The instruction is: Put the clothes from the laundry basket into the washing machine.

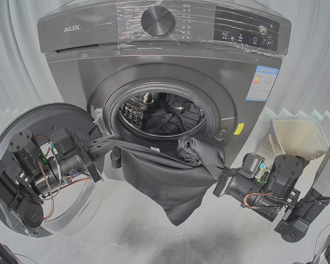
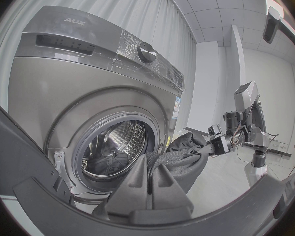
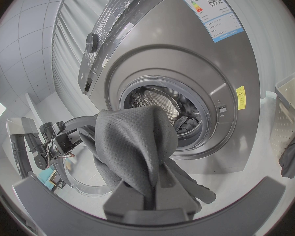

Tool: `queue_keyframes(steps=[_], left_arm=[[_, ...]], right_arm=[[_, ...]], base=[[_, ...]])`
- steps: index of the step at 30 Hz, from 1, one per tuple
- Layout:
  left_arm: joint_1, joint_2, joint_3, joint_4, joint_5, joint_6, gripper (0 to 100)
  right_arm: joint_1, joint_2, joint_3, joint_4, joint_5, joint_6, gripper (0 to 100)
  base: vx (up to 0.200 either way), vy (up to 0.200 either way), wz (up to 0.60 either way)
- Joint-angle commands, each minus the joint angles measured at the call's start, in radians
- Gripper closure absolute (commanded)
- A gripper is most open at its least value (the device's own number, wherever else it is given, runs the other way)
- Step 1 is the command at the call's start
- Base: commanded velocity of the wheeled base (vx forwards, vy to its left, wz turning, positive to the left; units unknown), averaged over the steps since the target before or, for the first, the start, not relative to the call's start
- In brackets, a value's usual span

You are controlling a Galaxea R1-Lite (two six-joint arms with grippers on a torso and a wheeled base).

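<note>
dark garment (image 1: 165, 176) hangs spread before the washing machine (image 1: 80, 74) port, top edge at its rim. left gripper (image 1: 104, 141) and right gripper (image 1: 220, 172) each clamp an upper corner, forearms pointing inward from either side.

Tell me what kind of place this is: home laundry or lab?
Probably a lab or test studio, not a home. The washing machine has plastic film on its panel, white curtains hang behind it, and a grid-tile ceiling shows overhead.
</note>
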Motion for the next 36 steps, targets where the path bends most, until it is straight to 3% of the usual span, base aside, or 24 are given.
queue_keyframes(steps=[1, 4, 9, 14, 18, 29, 33, 36], left_arm=[[-0.02, 0.007, -0.005, -0.001, 0.005, 0.002, 100], [-0.032, 0.007, -0.009, -0.001, 0.008, 0.002, 100], [-0.047, 0.01, -0.038, -0.001, 0.057, 0.003, 100], [-0.066, 0.012, -0.04, -0.001, 0.061, 0.005, 100], [-0.076, 0.012, -0.034, -0.001, 0.061, 0.006, 100], [-0.089, 0.0, -0.023, -0.001, 0.051, 0.013, 100], [-0.089, 0.0, -0.029, -0.001, 0.053, 0.017, 100], [-0.089, 0.0, -0.034, -0.001, 0.056, 0.017, 100]], right_arm=[[-0.002, 0.014, 0.014, 0.002, 0.001, 0.0, 0], [-0.002, 0.019, 0.038, 0.005, -0.005, -0.003, 0], [-0.009, 0.103, 0.204, 0.005, 0.018, -0.036, 0], [-0.015, 0.148, 0.23, 0.003, 0.035, -0.074, 0], [-0.017, 0.152, 0.207, 0.005, 0.07, -0.109, 0], [-0.02, 0.214, 0.001, 0.005, 0.075, -0.132, 0], [-0.014, 0.229, -0.058, 0.006, 0.113, -0.148, 0], [-0.011, 0.241, -0.074, 0.006, 0.116, -0.177, 0]], base=[[0.0, 0.0, 0.0], [0.0, 0.0, 0.0], [0.0, 0.0, 0.0], [0.0, 0.0, 0.0], [0.0, 0.0, 0.0], [0.0, 0.0, 0.0], [0.0, 0.0, 0.0], [0.0, 0.0, 0.0]])
